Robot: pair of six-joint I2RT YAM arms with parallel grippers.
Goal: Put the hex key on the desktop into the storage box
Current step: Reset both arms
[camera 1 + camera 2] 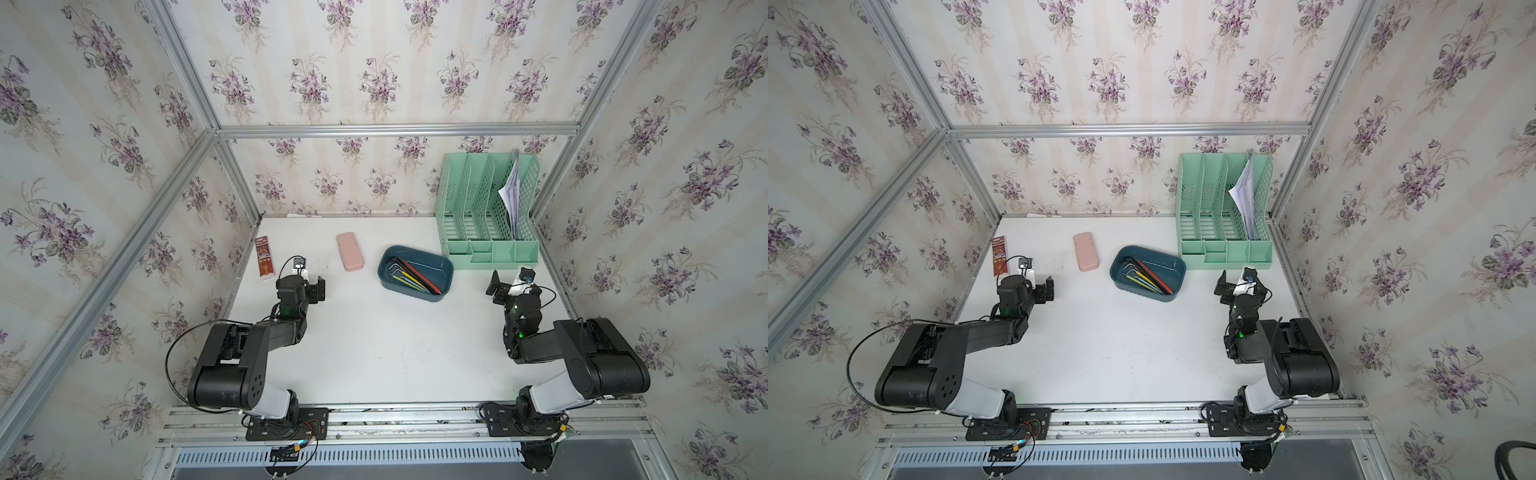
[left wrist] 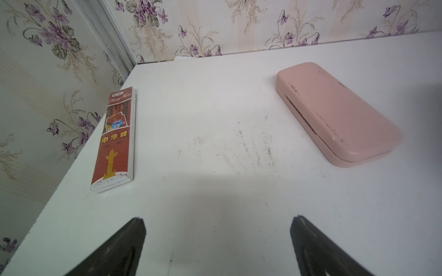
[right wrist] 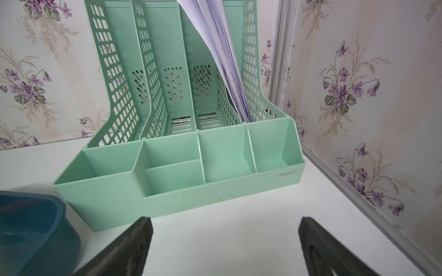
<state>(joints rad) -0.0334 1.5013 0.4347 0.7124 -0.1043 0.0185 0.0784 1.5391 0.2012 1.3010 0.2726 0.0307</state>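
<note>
Both my grippers hang empty, jaws wide apart: left gripper [image 2: 217, 221] near the pink case [image 2: 334, 114], right gripper [image 3: 226, 219] beside the storage box [image 1: 436, 268]. Hex keys [image 1: 411, 274] lie inside; the desktop [image 1: 374, 340] shows none. Best, I judge, to withdraw without nudging it.

The right end effector [image 3: 224, 221] hung over the white counter [image 3: 275, 210]. Its two dark fingers [image 3: 134, 243] were wide apart, with nothing between them. A green file organiser [image 3: 191, 188] stood just ahead (white papers [image 3: 222, 59] leaned in one slot). A corner of the blue storage box [image 3: 35, 227] sat just beside it.
</note>
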